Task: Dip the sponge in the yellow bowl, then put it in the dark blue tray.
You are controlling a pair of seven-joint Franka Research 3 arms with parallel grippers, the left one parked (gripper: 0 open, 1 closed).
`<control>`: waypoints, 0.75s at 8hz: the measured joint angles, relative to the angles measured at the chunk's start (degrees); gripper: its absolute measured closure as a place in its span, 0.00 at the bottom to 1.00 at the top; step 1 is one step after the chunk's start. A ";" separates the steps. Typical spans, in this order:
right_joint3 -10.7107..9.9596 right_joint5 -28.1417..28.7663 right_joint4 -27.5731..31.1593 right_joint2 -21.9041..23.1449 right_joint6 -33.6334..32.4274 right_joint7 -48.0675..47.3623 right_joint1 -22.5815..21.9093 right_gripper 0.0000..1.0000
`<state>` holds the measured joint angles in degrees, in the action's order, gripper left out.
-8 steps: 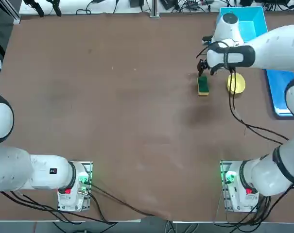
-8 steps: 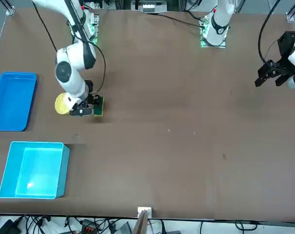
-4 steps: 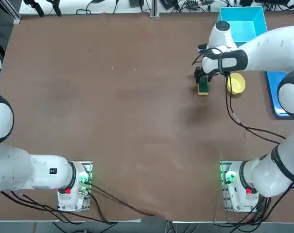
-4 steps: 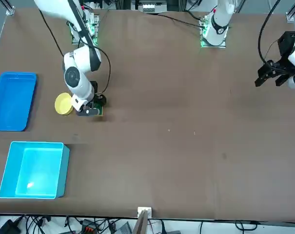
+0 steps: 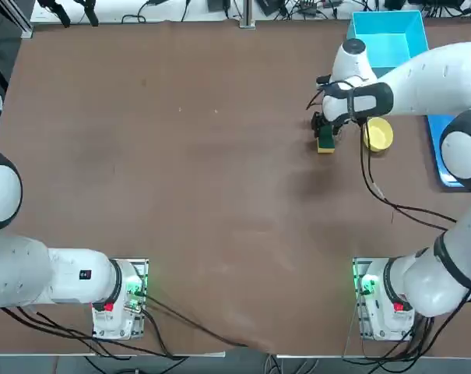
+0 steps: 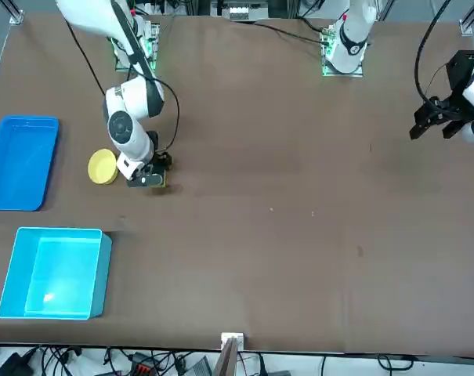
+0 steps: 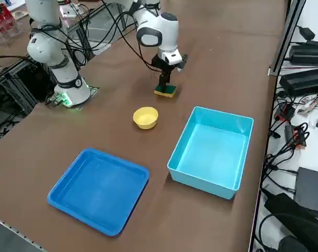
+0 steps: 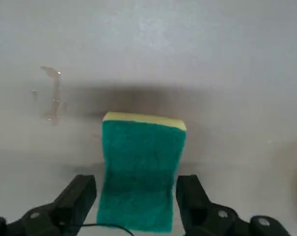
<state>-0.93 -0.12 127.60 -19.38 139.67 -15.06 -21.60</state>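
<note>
Brown matte counter (image 5: 181, 171) carries everything here, and its near and left stretches hold nothing but the arm bases. Going out from the robot on its right side, the first things met sit about mid-depth: the sponge (image 5: 325, 141), the yellow bowl (image 5: 378, 134) and the dark blue tray (image 5: 447, 148).

The sponge lies flat on the counter, green layer up with the yellow base showing along one edge in the wrist view (image 8: 141, 172). It is just left of the yellow bowl (image 6: 103, 166), close to it but not touching. The right gripper (image 5: 326, 130) is down over the sponge (image 7: 165, 91), its jaws released: the two black fingers (image 8: 77, 196) stand on either side of the green block with a narrow gap at each flank, so the sponge is bracketed and not yet pinched. The white wrist and forearm reach in from the right, passing above the bowl area.

The yellow bowl (image 7: 145, 117) stands upright between the sponge and the dark blue tray (image 7: 98, 188), apart from both. The tray (image 6: 20, 160) lies flat at the right edge of the counter.

Farther out, at the far right, sits a deeper light cyan box (image 7: 211, 149), just beyond the gripper's wrist and near the far end of the tray.
</note>
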 joint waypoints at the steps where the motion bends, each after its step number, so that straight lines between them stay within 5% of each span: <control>1: -0.06 -0.01 0.00 -0.33 0.00 -0.09 0.00 0.00; 6: -0.07 -0.01 -0.01 -2.19 0.24 -0.92 -0.03 0.00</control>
<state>-1.00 -0.13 127.59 -21.57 139.90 -15.97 -21.63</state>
